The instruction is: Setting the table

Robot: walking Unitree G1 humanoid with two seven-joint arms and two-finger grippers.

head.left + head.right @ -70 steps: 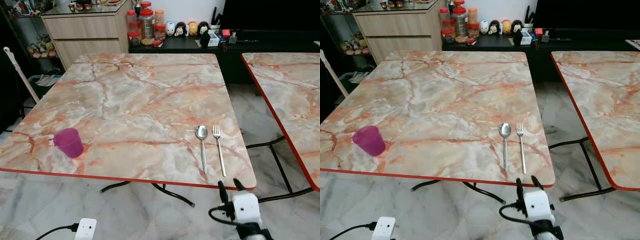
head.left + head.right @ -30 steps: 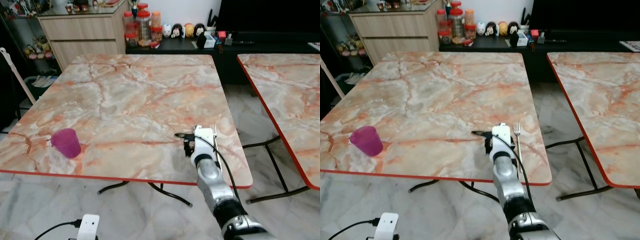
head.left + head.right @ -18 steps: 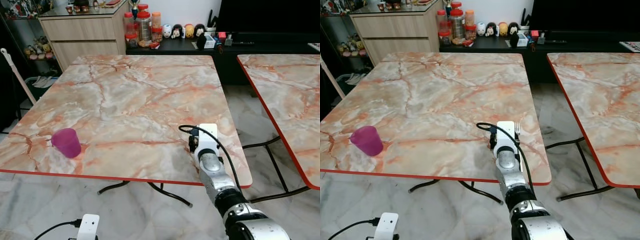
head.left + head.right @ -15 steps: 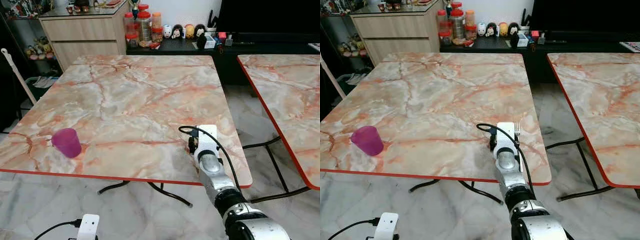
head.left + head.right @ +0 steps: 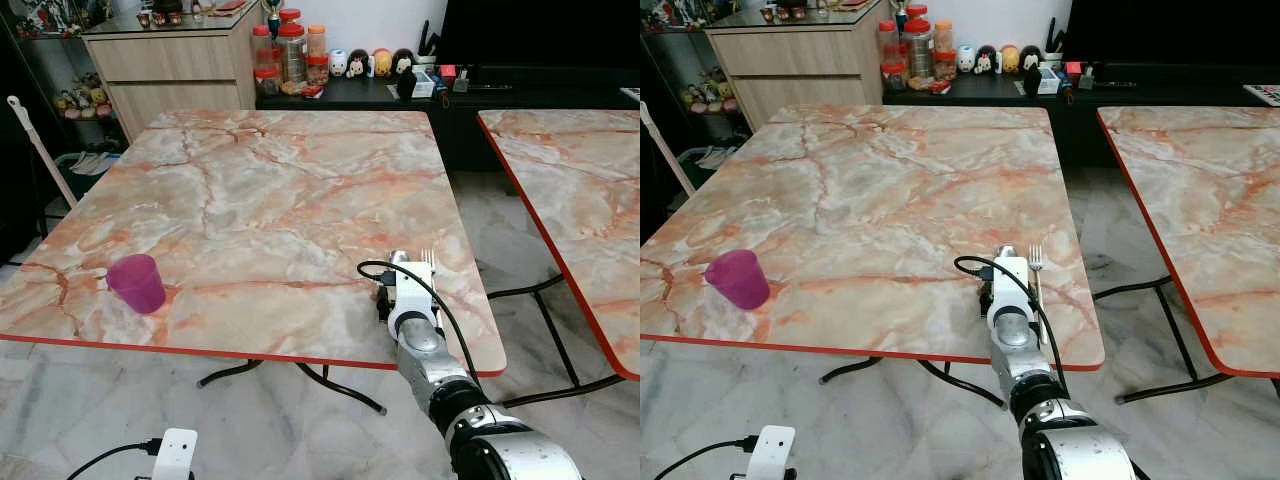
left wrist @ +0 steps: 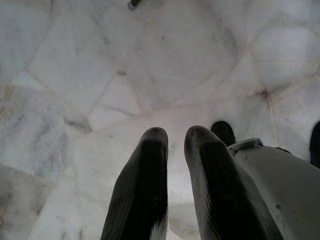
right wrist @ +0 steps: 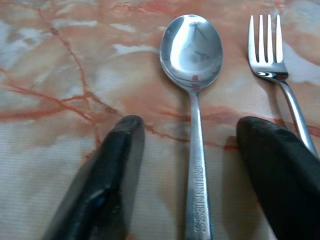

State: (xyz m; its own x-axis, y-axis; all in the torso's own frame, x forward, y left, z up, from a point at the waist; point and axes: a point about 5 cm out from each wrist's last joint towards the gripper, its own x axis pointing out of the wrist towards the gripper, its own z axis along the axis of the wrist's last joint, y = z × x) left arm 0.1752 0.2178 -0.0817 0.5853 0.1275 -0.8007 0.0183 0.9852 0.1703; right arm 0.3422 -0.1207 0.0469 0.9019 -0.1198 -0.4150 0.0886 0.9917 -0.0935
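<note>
Steel spoon [image 7: 192,75] is lying flat on the table [image 5: 260,200] between my right gripper's [image 7: 192,150] spread fingers; closing carelessly risks snagging the fork [image 7: 272,60] just beside the spoon.

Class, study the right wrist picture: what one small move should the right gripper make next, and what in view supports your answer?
Probably close the fingers. The right gripper is open and low over the table, one finger either side of the spoon handle. The fork lies just outside one finger, so closing should catch only the spoon.

Two marble-look tables [image 5: 280,190] on pale tiled floor [image 5: 90,410] (wooden cabinet [image 5: 170,60] behind)
</note>
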